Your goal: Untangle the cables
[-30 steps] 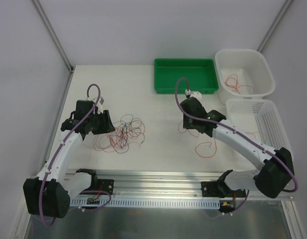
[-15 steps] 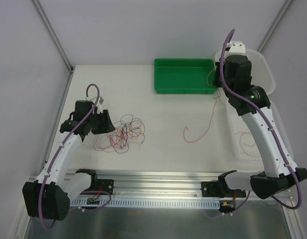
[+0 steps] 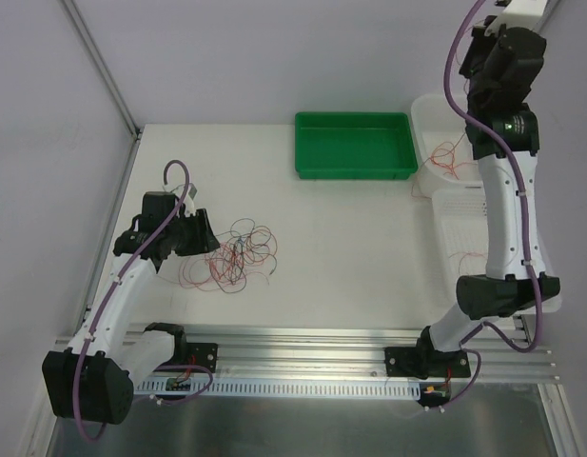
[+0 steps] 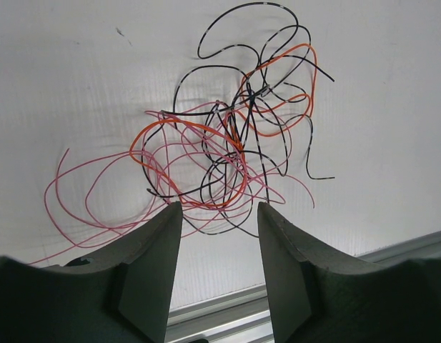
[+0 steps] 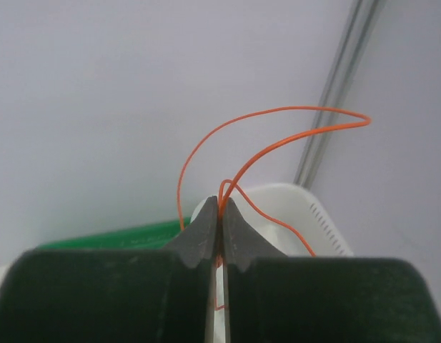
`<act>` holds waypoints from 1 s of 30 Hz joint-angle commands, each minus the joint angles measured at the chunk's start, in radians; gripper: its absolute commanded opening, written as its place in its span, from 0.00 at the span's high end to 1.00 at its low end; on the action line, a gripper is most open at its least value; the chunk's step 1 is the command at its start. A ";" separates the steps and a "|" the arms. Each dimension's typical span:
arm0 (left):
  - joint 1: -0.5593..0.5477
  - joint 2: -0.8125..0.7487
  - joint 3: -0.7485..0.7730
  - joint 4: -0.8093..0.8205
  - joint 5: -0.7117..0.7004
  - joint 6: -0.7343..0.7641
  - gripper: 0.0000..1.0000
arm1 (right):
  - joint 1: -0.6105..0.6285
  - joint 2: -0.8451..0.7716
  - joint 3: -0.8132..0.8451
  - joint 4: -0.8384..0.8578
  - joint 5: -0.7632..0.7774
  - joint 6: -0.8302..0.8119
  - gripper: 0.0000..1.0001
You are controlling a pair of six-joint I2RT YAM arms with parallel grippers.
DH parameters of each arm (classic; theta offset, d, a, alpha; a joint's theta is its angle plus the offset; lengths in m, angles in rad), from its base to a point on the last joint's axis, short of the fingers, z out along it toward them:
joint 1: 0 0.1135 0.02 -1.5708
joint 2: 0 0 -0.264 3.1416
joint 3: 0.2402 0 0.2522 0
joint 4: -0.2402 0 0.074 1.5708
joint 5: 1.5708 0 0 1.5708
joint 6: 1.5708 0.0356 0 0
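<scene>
Red, orange and black cables (image 3: 238, 255) lie knotted in a loose heap on the white table (image 3: 350, 248), toward 8 o'clock in the top view. At the heap's 9 o'clock side, just beside it, is the left gripper (image 4: 216, 214), its fingers parted with nothing between them; its wrist camera shows the tangle beyond the fingertips at 12 o'clock. Raised high at 2 o'clock, the right gripper (image 5: 220, 207) has its fingers pinched tight on one orange cable (image 5: 277, 118), which loops above them. More red cables (image 3: 452, 157) lie in the white tub (image 3: 428, 112), at 3 o'clock of the green tray (image 3: 355, 143).
</scene>
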 commanded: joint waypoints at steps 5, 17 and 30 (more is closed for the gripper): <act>-0.003 0.008 -0.007 0.013 0.002 0.009 0.52 | -0.174 0.143 0.093 0.160 -0.078 0.023 0.99; -0.003 0.009 -0.009 0.013 -0.020 0.011 0.35 | -0.320 0.407 -0.099 0.113 -0.183 0.128 0.71; -0.003 -0.035 -0.009 0.019 -0.026 0.000 0.03 | -0.264 0.139 -0.347 -0.039 -0.312 0.186 0.18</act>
